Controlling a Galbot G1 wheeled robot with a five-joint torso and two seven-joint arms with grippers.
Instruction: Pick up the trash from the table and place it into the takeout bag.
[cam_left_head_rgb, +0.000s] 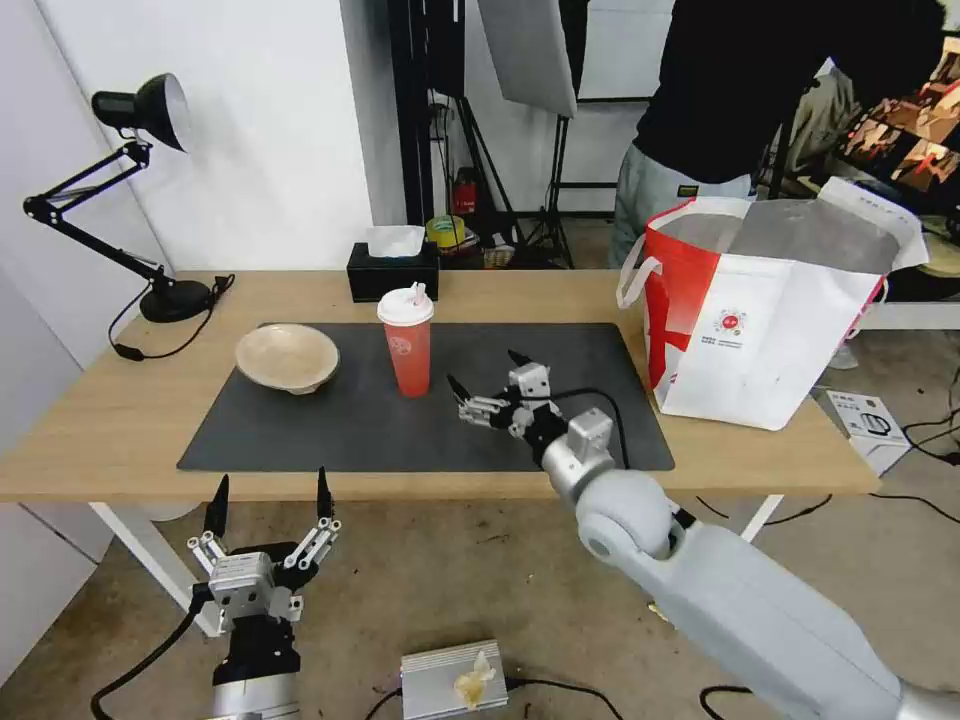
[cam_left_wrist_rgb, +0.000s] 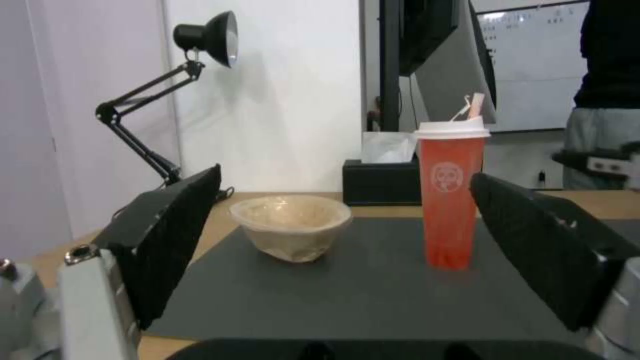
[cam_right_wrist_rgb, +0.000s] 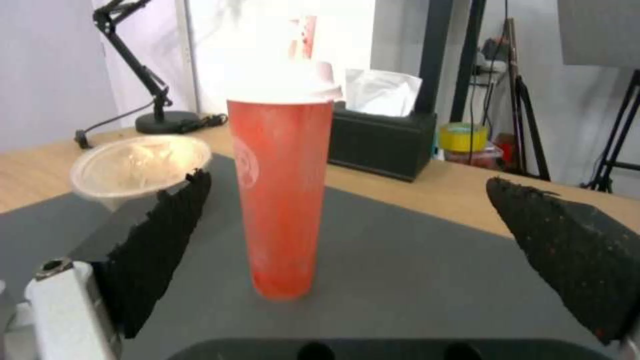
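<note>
Black-padded fingers of the left gripper (cam_left_head_rgb: 268, 500) are held wide open and empty in front of the table (cam_left_head_rgb: 100, 420) edge. Over the mat (cam_left_head_rgb: 330, 430), the right gripper (cam_left_head_rgb: 485, 385) is gaping empty just beside the red cup (cam_left_head_rgb: 406, 345), the beige bowl (cam_left_head_rgb: 287, 357) beyond. An off-centre close could be tipping that tall cup, spilling short of the takeout bag (cam_left_head_rgb: 760, 330).

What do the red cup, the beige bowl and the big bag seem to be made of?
Red cup: probably translucent plastic with a white snap-on lid; light shows through the wall. Beige bowl: likely matte paper or pulp with a glossy, crinkled film inside. Takeout bag: seemingly a coated white and red sheet, with a silver foil-like lining.
</note>
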